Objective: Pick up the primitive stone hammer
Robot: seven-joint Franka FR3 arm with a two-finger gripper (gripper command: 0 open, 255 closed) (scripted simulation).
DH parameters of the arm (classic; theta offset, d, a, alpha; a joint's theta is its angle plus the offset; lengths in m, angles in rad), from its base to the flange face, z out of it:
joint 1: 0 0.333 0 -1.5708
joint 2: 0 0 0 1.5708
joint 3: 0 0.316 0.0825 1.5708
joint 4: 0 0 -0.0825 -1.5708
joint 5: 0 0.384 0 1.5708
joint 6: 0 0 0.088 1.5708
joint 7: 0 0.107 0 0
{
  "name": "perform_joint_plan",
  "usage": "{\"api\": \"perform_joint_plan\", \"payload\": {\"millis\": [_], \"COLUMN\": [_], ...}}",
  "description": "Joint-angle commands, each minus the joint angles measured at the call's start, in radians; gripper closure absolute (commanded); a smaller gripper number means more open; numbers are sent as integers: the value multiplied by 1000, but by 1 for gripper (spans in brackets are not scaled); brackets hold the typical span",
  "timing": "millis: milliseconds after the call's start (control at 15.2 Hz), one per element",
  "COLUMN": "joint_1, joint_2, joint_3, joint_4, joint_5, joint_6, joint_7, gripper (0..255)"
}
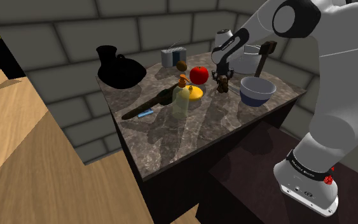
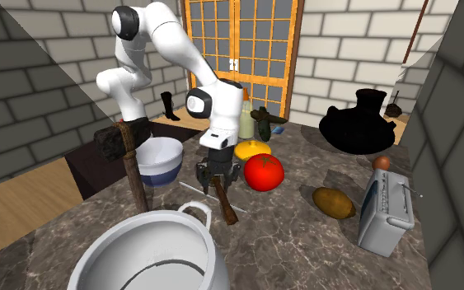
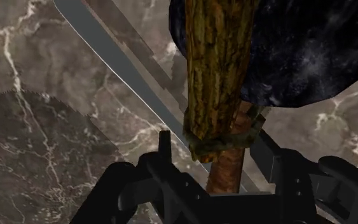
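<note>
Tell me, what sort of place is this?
Likely a kitchen-like room in a house: a marbled countertop holding a bowl and red fruit, grey block walls, and an orange-framed glass door.
</note>
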Motion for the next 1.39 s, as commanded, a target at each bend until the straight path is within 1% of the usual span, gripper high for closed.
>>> {"api": "perform_joint_plan", "payload": {"millis": [0,528,1320], "joint_1": [0,0,5], "joint_2": [2,4,-94], "joint_3": [0,1,0], "joint_4": [-2,1,22], "joint_5": [0,1,4], "joint_6": [4,3,-114], "joint_7": [0,1,-25], "gripper": [255,255,255]}}
